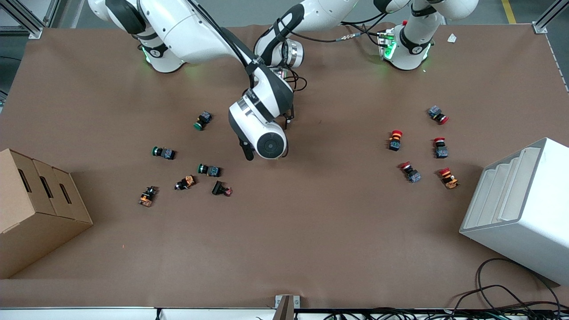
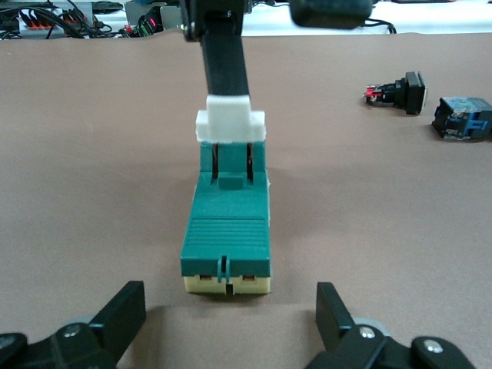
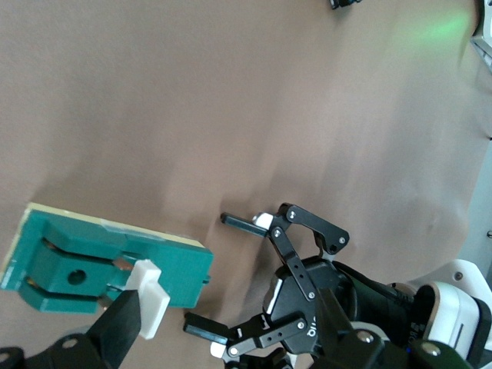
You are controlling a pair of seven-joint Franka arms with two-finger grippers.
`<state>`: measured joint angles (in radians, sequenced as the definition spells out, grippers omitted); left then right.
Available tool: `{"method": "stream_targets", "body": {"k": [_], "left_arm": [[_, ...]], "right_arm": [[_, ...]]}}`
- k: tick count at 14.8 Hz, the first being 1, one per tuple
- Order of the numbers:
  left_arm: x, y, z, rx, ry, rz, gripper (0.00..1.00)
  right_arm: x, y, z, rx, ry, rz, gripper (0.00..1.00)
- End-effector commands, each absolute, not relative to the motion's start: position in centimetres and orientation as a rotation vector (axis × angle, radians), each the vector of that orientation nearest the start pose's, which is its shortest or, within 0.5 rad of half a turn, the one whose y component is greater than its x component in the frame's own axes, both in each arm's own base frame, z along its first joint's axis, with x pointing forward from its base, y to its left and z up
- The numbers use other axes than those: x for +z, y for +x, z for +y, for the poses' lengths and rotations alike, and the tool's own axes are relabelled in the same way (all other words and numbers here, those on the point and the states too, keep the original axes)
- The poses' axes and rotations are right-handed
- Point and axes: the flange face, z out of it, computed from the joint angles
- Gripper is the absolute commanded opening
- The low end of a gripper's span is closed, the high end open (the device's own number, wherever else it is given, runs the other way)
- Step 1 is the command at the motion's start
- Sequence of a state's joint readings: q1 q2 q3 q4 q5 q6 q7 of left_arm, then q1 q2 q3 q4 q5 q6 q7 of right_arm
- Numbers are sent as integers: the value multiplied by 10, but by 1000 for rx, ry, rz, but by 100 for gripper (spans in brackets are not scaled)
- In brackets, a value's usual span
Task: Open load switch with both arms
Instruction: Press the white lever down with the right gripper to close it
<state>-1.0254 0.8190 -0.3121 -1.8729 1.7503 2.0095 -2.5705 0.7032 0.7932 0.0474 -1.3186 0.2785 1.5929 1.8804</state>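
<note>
The load switch [image 2: 227,231] is a dark-green block with a cream base, lying flat on the brown table. A white lever [image 2: 231,123] sits at one end. My left gripper [image 2: 229,323] is low over the table just short of the switch's other end, open, with nothing between its fingers. My right gripper [image 3: 227,300] is open over the lever end, and one of its fingers [image 3: 119,327] touches the white lever [image 3: 150,296]. In the front view the switch is hidden under the right arm's hand, with the right gripper [image 1: 247,152] and left gripper [image 1: 288,118] partly showing.
Green-capped push buttons [image 1: 209,170] lie scattered toward the right arm's end, and red-capped ones [image 1: 395,140] toward the left arm's end. A cardboard box [image 1: 35,209] and a white tiered bin [image 1: 520,209] stand at the table's two ends. Cables [image 1: 498,289] trail at the front edge.
</note>
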Motion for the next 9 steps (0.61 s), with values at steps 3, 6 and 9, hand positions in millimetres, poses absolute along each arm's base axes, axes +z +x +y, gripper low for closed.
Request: {"method": "stream_targets", "body": {"k": [3, 6, 9], "left_arm": [[54, 183, -560, -1544, -2757, 115, 99], [54, 181, -559, -1544, -2758, 119, 99], [54, 180, -560, -1544, -2758, 123, 99]], "right_arm": [[228, 461, 492, 795, -2878, 1980, 100], [222, 457, 492, 795, -2891, 1983, 100], [221, 454, 495, 785, -2897, 1975, 100]]}}
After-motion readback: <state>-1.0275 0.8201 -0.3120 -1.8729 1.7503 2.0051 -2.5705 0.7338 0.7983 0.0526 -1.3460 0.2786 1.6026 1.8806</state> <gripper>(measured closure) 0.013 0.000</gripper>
